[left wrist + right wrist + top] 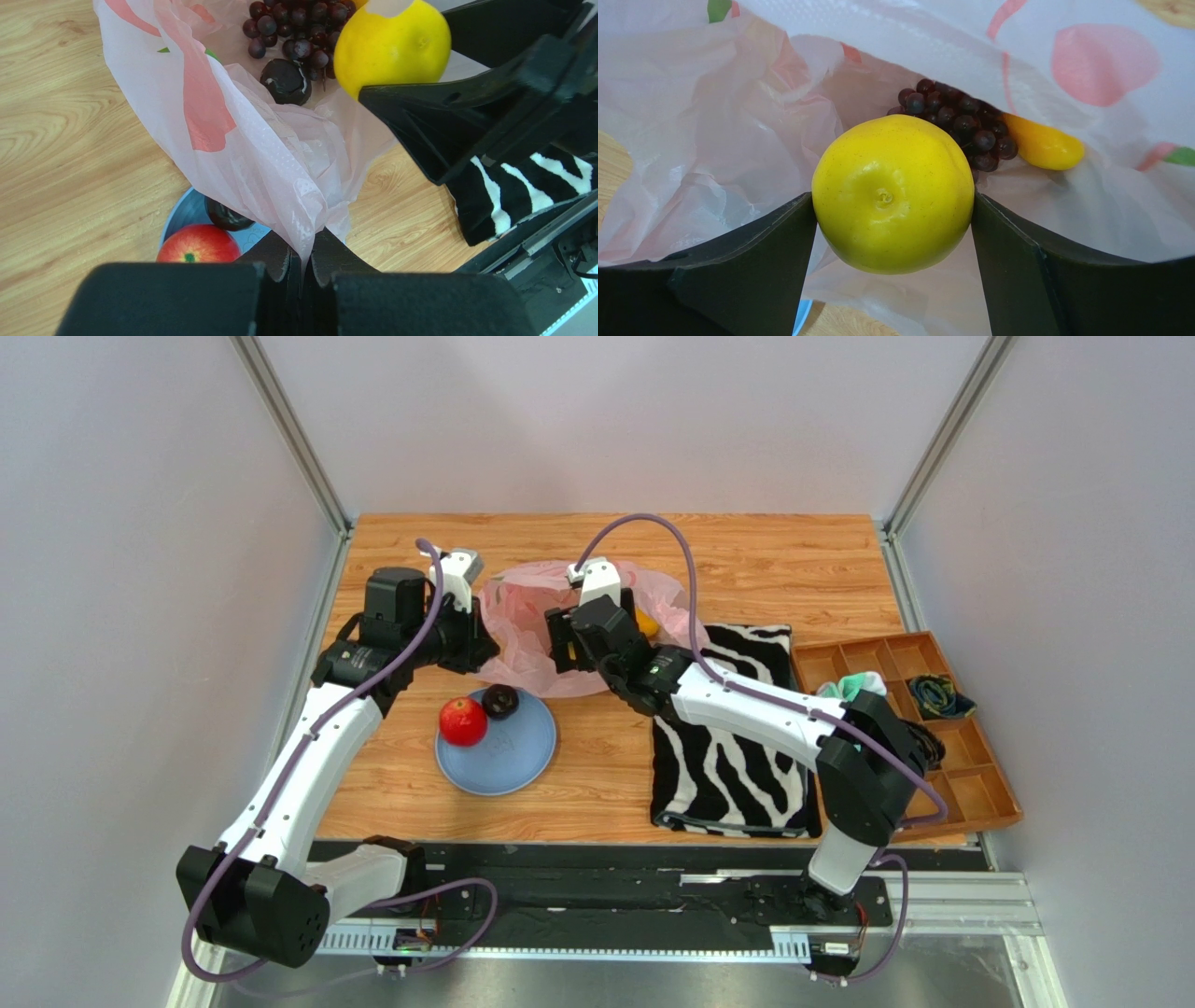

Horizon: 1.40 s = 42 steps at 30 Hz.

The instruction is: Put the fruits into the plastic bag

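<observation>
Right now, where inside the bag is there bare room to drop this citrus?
Bare plastic lies left of the grapes in the right wrist view, inside the bag. It is crowded beyond the citrus: grapes, mango and a plum bunch together.

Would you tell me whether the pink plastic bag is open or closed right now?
Open. The left gripper pinches the plastic bag by its rim, and the grape bunch and mango show inside its mouth.
</observation>
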{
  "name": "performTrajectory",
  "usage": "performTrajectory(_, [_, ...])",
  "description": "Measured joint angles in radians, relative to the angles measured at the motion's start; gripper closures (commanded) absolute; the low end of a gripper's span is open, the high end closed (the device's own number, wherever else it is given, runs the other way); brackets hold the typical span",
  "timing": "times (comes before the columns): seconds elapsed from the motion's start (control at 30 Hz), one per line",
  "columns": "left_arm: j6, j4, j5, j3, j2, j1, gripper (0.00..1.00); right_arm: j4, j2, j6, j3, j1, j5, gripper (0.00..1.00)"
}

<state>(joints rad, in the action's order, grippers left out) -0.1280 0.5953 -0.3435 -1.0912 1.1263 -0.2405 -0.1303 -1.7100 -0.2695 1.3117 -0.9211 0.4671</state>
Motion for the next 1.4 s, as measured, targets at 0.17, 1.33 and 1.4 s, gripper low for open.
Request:
performTrajectory(0.17, [0.000,0.000,-0.005,0.000,0.000,0.000,1.00,-0.031,-0.055,-0.013,0.040,0.002,-0.017,0.13])
performTrajectory(1.33, [0.000,0.000,-0.014,0.000,0.000,0.000,1.00,0.082,0.122,-0.040,-0.127,-0.007,-0.179,0.14])
performTrajectory(1.4, [0.000,0.000,-0.013,0.000,0.000,0.000,1.00,0.124,0.153,-0.037,-0.140,-0.035,-0.188,0.15])
